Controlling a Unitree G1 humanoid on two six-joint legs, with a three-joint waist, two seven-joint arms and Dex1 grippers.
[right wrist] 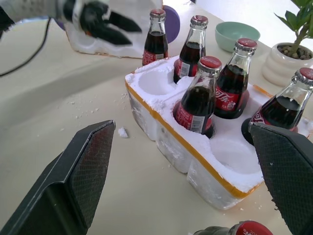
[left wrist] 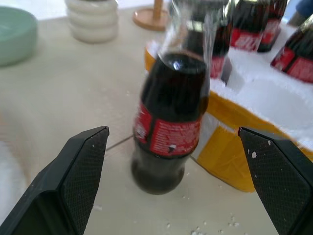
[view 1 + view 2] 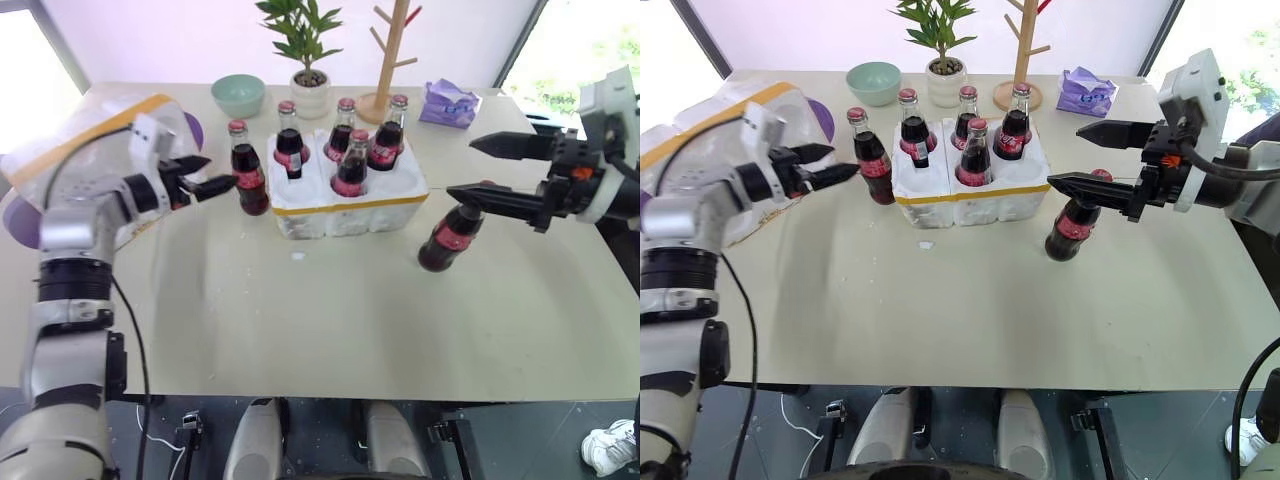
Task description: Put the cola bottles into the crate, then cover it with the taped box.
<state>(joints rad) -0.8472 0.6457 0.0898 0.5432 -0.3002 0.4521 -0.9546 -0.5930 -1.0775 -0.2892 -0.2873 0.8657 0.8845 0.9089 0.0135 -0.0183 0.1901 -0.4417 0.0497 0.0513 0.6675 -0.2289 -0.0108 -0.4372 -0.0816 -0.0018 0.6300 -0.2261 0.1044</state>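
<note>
The crate (image 3: pixel 345 205), a low white foam block with a yellow band, sits mid-table with several cola bottles (image 3: pixel 352 165) upright in its wells. Two wells (image 1: pixel 235 152) on the near side hold nothing. Another cola bottle (image 3: pixel 247 172) stands on the table just left of the crate; my left gripper (image 3: pixel 216 173) is open right beside it, the bottle ahead between the fingers (image 2: pixel 73 181). One more bottle (image 3: pixel 450 235) stands right of the crate, under the lower finger of my open right gripper (image 3: pixel 462 168). The taped box (image 3: pixel 85 135) lies at the far left behind my left arm.
Along the far edge stand a green bowl (image 3: pixel 238 95), a potted plant (image 3: pixel 308 70), a wooden rack (image 3: pixel 388 70) and a purple pack (image 3: pixel 448 103). A purple dish (image 3: pixel 196 130) peeks from behind the taped box. White foam crumbs (image 3: pixel 298 257) lie before the crate.
</note>
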